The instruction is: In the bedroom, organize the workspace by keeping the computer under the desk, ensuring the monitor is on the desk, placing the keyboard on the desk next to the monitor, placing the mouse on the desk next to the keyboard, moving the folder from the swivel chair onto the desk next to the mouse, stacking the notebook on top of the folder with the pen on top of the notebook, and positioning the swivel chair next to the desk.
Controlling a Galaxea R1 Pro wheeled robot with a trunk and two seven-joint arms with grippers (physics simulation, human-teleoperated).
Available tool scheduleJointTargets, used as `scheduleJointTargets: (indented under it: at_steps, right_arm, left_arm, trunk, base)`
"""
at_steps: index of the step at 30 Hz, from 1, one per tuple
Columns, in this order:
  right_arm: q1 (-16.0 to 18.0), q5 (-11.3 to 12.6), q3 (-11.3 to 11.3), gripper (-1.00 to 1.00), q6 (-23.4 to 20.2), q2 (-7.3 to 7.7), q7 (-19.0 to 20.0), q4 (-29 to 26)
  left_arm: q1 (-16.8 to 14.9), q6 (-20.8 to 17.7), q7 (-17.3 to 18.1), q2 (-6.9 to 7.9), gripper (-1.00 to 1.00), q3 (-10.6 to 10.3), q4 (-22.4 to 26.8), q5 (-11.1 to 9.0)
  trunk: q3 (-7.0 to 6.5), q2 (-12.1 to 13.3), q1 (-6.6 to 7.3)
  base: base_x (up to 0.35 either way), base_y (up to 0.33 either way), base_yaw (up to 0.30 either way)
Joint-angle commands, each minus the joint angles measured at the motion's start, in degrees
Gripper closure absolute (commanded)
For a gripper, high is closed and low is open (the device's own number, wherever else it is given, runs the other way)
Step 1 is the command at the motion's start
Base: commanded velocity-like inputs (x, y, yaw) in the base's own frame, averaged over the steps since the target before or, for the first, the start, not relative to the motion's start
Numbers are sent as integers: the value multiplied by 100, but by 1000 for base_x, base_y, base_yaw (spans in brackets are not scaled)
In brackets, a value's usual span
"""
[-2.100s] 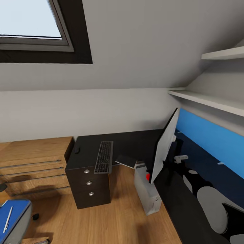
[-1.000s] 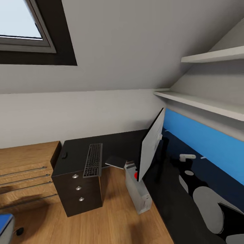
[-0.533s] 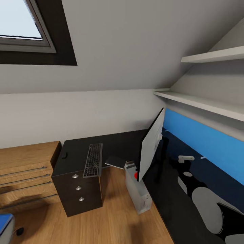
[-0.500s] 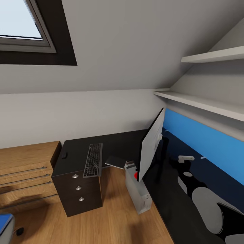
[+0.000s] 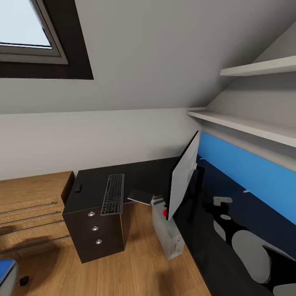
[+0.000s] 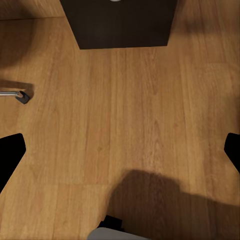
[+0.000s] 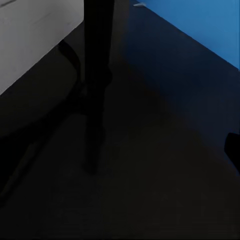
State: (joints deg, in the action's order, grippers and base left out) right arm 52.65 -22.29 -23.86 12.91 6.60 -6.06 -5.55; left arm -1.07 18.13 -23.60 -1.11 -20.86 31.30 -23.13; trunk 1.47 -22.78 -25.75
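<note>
At the far left of the head view, a wooden dresser point(image 5: 28, 209) with long metal handles is seen against the wall, and a sliver of the blue swivel chair point(image 5: 6, 271) is caught at the bottom left corner. Next along, the black counter point(image 5: 139, 172) is set in the room's corner, with a three-drawer unit point(image 5: 96, 236) under its left end. A small black mouse point(image 5: 78, 188) is parked near the counter's left edge, and the keyboard point(image 5: 113, 199) is laid just right of it, running out to the front edge. A flat dark thing, maybe the notebook point(image 5: 141, 195), is poking off the front edge; hard to be sure. The white computer point(image 5: 167, 236) is stood on the floor under the counter, and the monitor point(image 5: 183, 181) is seen edge-on above it on the counter's right wing, blue wall panel point(image 5: 255, 172) behind.

In the left wrist view the left hand point(image 6: 120, 150) is spread wide over the wood floor point(image 6: 130, 125). The right hand's point(image 7: 231, 150) opening can't be told, with just one dark fingertip caught near the monitor stand point(image 7: 97, 75).
</note>
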Motion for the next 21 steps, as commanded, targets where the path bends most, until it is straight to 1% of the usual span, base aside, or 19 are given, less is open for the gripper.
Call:
scheduleJointTargets:
  at_steps: [1, 7, 13, 16, 21]
  right_arm:
    - [8, -61, -43, -100, -7, -4, -30, 15]
    - [11, -61, -47, -100, -86, -48, -175, 20]
    - [16, -57, -48, -100, -67, -95, -272, 19]
    - [16, -57, -48, -100, 1, -106, -289, 19]
    - [17, -56, -48, -100, 215, -196, -303, 20]
  left_arm:
    - [-8, 33, -37, 6, -100, -48, -1, -60]
    - [-8, 38, -33, 0, -100, -54, -1, -60]
    - [-8, 35, -31, -2, -100, -57, 0, -60]
    - [-8, 35, -31, -3, -100, -58, -1, -60]
    - [-8, 39, -31, -3, -100, -63, -1, -60]
  trunk:
    - [13, -14, -4]
    - [13, -14, -4]
    - [13, -14, -4]
    - [13, -14, -4]
    - [13, -14, -4]
  base:
    - [0, 0, 0]
    - [0, 0, 0]
    - [0, 0, 0]
    - [0, 0, 0]
    - [0, 0, 0]
